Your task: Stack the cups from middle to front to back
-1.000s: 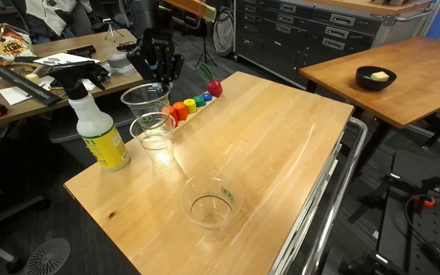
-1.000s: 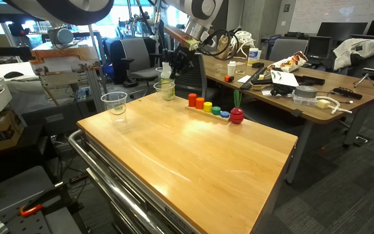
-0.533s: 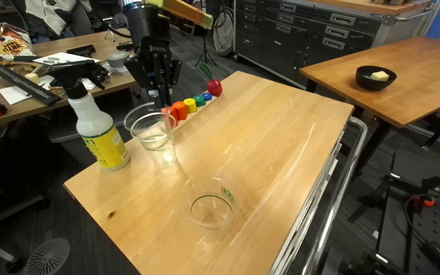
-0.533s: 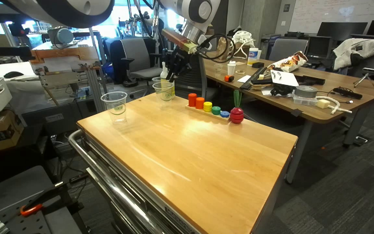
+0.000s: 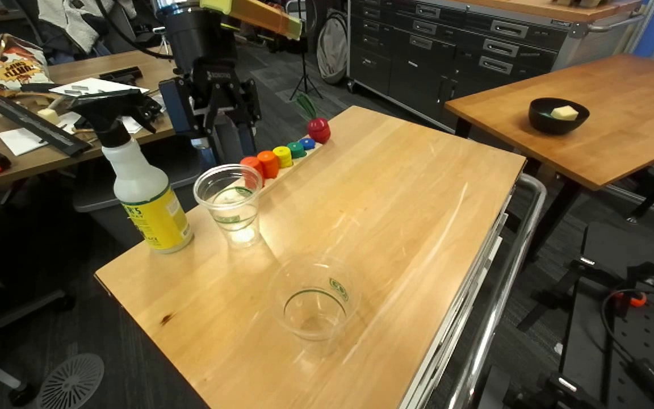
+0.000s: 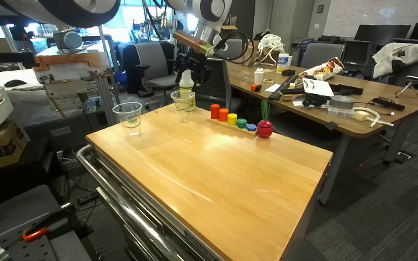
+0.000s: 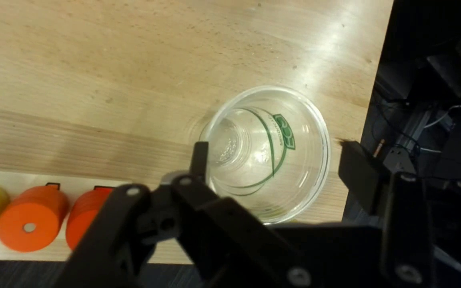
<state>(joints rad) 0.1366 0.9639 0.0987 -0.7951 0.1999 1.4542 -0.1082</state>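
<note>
Two clear cups stand nested upright beside the yellow spray bottle, their rims almost together. The pair of cups also shows in an exterior view. Apart from them, a single clear cup stands upright nearer the camera in that view. My gripper hovers just above and behind the nested pair, its jaws spread wide. In the wrist view the nested cups appear between the fingers of the gripper; the right finger is clear of the rim, while the left one overlaps the rim in the picture.
A wooden strip with rainbow-coloured blocks and a red radish-like toy lies along the table edge close to the nested cups. The spray bottle stands right behind them. A metal rail runs along the opposite edge.
The held cup has come down into the cup by the spray bottle. My gripper has let go of it, opened wide and shifted slightly, left in an exterior view.
</note>
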